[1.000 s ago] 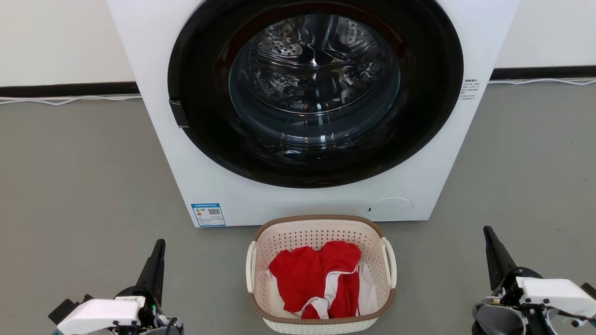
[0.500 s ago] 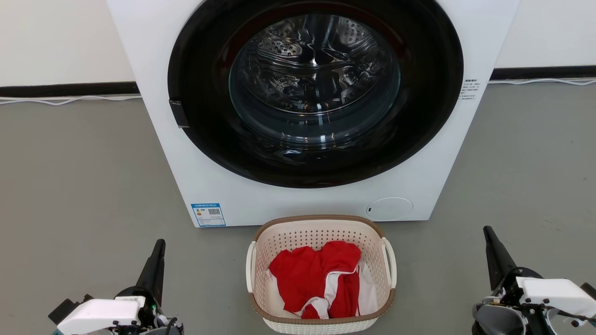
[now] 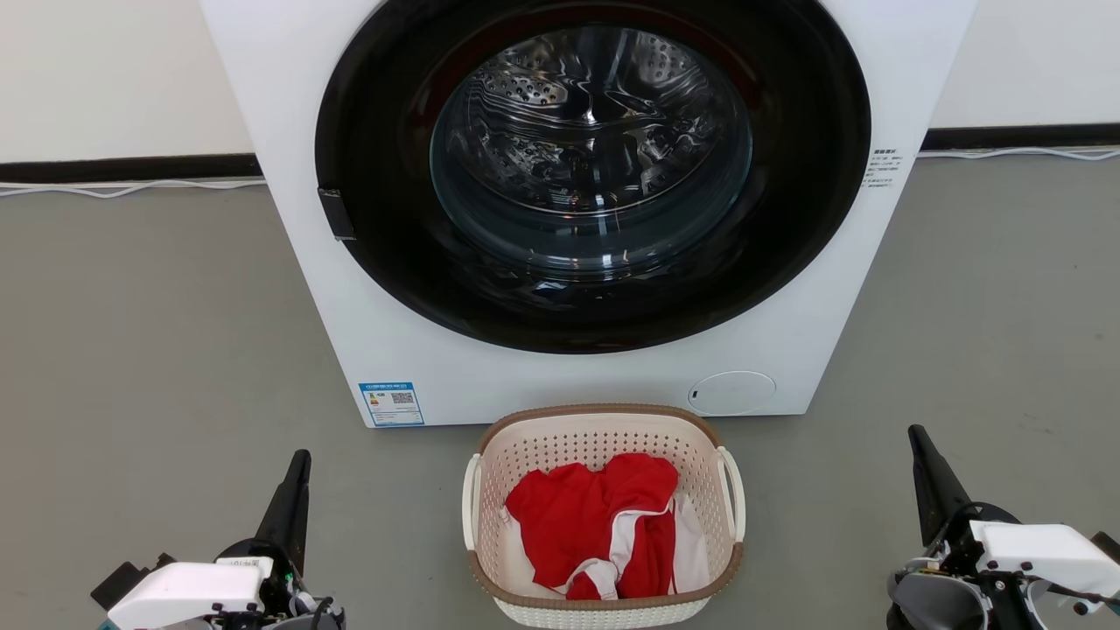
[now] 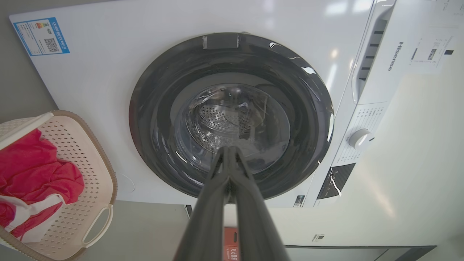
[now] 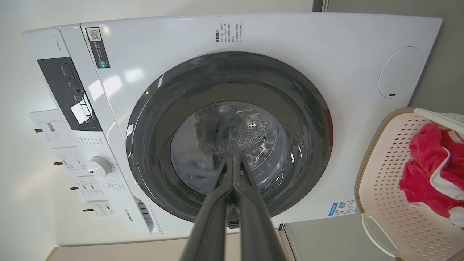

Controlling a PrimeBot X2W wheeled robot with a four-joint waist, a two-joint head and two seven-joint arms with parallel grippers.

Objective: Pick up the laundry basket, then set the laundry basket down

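The laundry basket (image 3: 604,433) stands on the grey floor just in front of the washer, cream-white and perforated with a brown rim and white loop handles; red and white clothing lies inside. It also appears at the left of the left wrist view as the laundry basket (image 4: 92,188) and at the right of the right wrist view as the laundry basket (image 5: 384,188). My left gripper (image 3: 301,459) is shut, low at the left, well apart from the basket. My right gripper (image 3: 915,433) is shut too, low at the right, clear of the basket. Nothing is held.
A white front-loading washer (image 3: 770,350) with a closed dark round door (image 3: 593,166) rises directly behind the basket. Grey floor (image 3: 157,350) spreads to either side. A white cable (image 3: 131,187) runs along the wall's dark skirting.
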